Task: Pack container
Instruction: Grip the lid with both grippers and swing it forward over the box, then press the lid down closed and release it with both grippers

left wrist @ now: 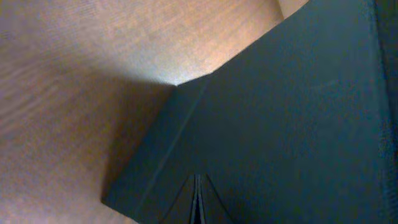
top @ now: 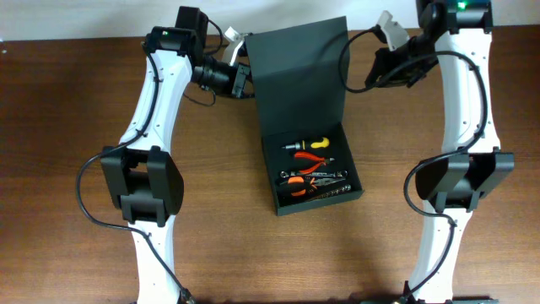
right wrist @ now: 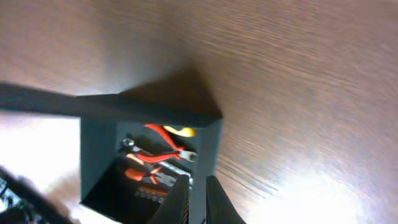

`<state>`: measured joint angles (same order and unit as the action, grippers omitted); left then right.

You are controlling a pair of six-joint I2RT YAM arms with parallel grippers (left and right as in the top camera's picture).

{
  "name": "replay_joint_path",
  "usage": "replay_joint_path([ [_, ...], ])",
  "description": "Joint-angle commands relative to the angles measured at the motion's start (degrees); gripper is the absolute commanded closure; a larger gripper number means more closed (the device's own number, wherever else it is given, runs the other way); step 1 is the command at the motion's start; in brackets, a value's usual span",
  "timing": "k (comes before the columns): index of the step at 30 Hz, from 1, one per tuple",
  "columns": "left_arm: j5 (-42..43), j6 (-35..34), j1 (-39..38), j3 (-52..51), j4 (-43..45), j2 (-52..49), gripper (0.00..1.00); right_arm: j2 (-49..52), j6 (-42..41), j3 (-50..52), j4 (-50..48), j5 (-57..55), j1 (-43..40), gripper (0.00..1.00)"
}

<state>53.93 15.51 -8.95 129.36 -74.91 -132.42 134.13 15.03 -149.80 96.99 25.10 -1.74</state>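
The container (top: 321,203) sits in the middle of the wooden bench (top: 67,101), between the two arms. Its hinged lid (top: 299,76) is open and stands raised behind the box, on the side away from the arm bases.

Hand tools lie inside the box: a yellow-handled screwdriver (top: 310,143) nearest the lid, red-handled pliers (top: 314,165) below it, and orange-handled pliers (top: 297,184) closest to the front wall. Some bare metal tool parts lie next to the orange pliers, too small to name.

The left end effector (top: 245,80) is at the lid's left edge. In the left wrist view its fingers are clenched together, with only a thin slit between them, and the dark lid fills most of the frame right in front of them. Whether they pinch the lid or only press against it cannot be told.

The right end effector (top: 375,78) hangs near the right side of the lid, apart from the container in the overhead view. In the right wrist view its fingers (right wrist: 217,199) stand narrowly apart and hold nothing. That camera looks under the raised lid into the box, where the red pliers and the yellow handle show.
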Motion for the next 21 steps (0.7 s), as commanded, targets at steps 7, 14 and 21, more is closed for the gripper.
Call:
replay_joint_path([
  [7,-4.5,5.7,-7.7,1.3,-9.6,5.7,0.98,-2.8,-6.2,-0.9,0.3,-6.2,-8.2,0.91],
  [14,-19.0,6.9,-12.2,1.1,-21.8,6.5,0.98,-2.8,-6.1,-0.9,0.3,-5.3,-9.4,0.91],
  [21,-40.7,1.1,-12.3,1.4,-20.7,6.7,0.98,-4.9,-8.5,-0.6,0.4,-7.6,-8.7,0.91],
])
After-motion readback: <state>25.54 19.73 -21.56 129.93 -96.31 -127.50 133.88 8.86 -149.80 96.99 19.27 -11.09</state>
